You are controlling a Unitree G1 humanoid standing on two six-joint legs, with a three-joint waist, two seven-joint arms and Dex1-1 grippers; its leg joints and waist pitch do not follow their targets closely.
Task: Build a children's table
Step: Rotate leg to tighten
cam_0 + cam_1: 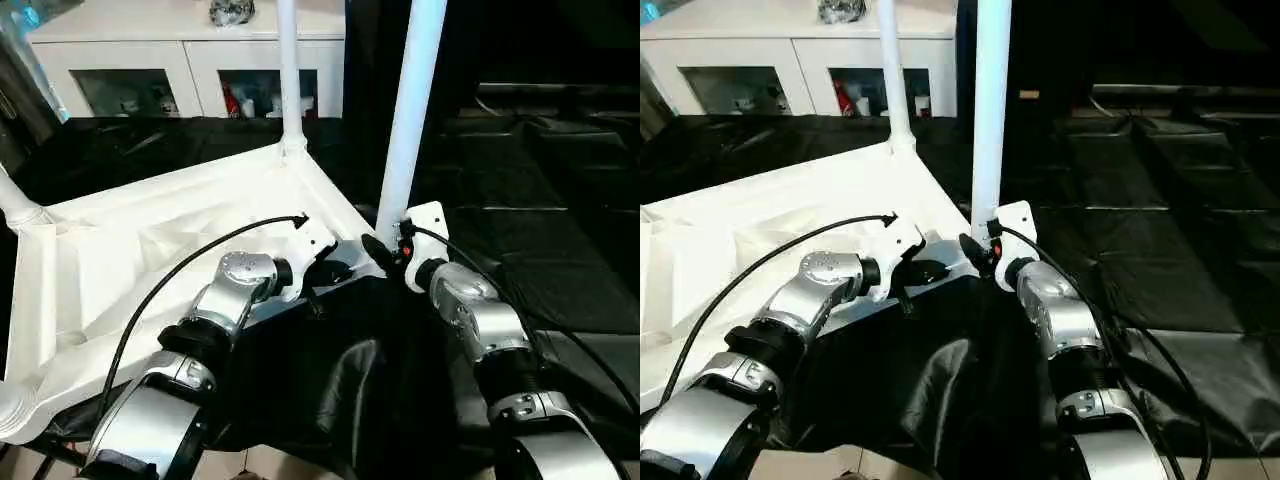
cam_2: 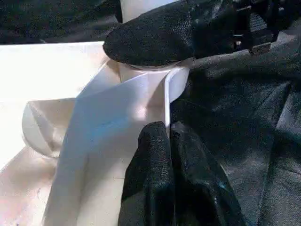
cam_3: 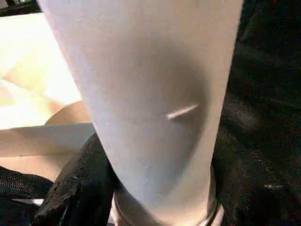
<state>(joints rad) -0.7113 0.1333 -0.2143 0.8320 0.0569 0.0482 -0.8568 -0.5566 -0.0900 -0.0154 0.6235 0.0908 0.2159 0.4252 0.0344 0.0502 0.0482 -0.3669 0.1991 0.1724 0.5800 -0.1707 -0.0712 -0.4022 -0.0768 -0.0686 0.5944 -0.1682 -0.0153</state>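
My right claw grips the foot of the upright leg, which rises straight from the upturned table's near corner socket. My left claw, pinched shut, holds the thin rim just beside that socket

No words, labels, brand names or numbers can be read anywhere in these pics. The white plastic near the fingers is plain, w/ no print on it. The things behind the cabinet's glass are too small to read.
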